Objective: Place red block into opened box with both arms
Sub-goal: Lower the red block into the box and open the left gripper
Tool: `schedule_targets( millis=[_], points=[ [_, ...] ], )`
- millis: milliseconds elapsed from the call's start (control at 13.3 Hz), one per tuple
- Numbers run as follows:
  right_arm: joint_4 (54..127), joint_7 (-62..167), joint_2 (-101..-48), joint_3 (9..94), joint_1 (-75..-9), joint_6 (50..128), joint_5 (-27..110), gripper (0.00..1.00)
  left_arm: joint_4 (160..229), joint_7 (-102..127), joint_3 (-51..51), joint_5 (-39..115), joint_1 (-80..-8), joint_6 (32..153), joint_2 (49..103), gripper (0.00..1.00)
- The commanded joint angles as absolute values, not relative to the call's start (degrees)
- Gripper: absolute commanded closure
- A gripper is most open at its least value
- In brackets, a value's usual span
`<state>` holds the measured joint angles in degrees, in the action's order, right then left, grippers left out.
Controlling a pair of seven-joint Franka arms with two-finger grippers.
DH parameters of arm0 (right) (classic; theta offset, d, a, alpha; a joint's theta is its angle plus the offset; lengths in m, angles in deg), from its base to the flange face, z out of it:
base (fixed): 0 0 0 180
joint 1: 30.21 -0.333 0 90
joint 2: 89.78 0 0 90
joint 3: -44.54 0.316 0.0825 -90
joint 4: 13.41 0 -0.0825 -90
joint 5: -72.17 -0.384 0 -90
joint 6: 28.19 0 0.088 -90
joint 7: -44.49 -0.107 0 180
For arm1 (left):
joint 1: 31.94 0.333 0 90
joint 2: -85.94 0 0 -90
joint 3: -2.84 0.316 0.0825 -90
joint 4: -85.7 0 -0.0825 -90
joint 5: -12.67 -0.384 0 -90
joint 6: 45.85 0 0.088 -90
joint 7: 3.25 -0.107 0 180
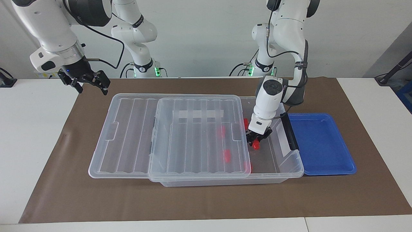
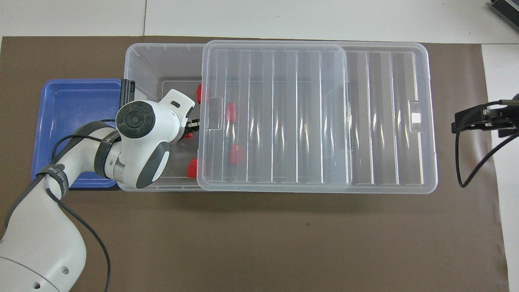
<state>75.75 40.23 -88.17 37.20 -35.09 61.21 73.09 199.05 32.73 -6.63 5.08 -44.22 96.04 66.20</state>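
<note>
Left gripper (image 1: 256, 140), as you see it in the facing view, reaches down into the uncovered end of the box (image 1: 291, 161) with its fingertips clamped on the red block (image 1: 256, 145), which hangs over the box floor just beside the edge of the lid (image 1: 199, 135). You will find the ribbed clear lid slid toward the right arm's end of the table, so that it covers most of the box and overhangs it there; its edge stands close beside the gripper. Count five red blocks in all: the held one, two lying in the open part against the lid's edge, one nearer the robots (image 2: 199, 92) and one farther from them (image 1: 248, 166), and two seen through the lid (image 2: 231, 112) (image 2: 234, 154). One blue tray (image 1: 322, 145) lies touching the box at the left arm's end, beside the black latch (image 1: 288, 131). Right gripper (image 1: 90, 80) waits, jaws apart and holding nothing, over the brown mat (image 1: 206, 199) near its corner.
</note>
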Motion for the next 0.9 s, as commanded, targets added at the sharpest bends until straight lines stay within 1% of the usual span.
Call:
schedule_targets(
  millis=[0,75,150,225,599,824],
  points=[
    [76.3,41.5,-88.4,37.2,-34.8,62.1,72.1,0.0,200.3,32.6,-6.3,4.0,-43.7,98.3,66.2,1.0],
    [76.5,41.5,-88.4,37.2,-34.8,62.1,72.1,0.0,200.3,32.7,-6.3,4.0,-43.7,98.1,66.3,0.99],
    [76.6,41.5,-88.6,37.2,-34.8,62.1,72.1,0.0,200.2,32.8,-6.3,4.0,-43.6,98.2,66.3,0.56],
    [76.8,41.5,-88.6,37.2,-34.8,62.1,72.1,0.0,200.2,33.0,-6.3,4.0,-43.6,98.1,66.3,0.01],
    [76.9,41.4,-88.6,37.2,-34.9,62.0,72.0,0.0,200.0,36.0,-6.3,4.0,-43.7,97.5,66.4,0.0],
    [76.8,41.4,-88.6,37.2,-34.9,62.0,72.1,0.0,199.7,47.0,-6.4,4.0,-44.0,95.5,67.3,0.0]
  ],
)
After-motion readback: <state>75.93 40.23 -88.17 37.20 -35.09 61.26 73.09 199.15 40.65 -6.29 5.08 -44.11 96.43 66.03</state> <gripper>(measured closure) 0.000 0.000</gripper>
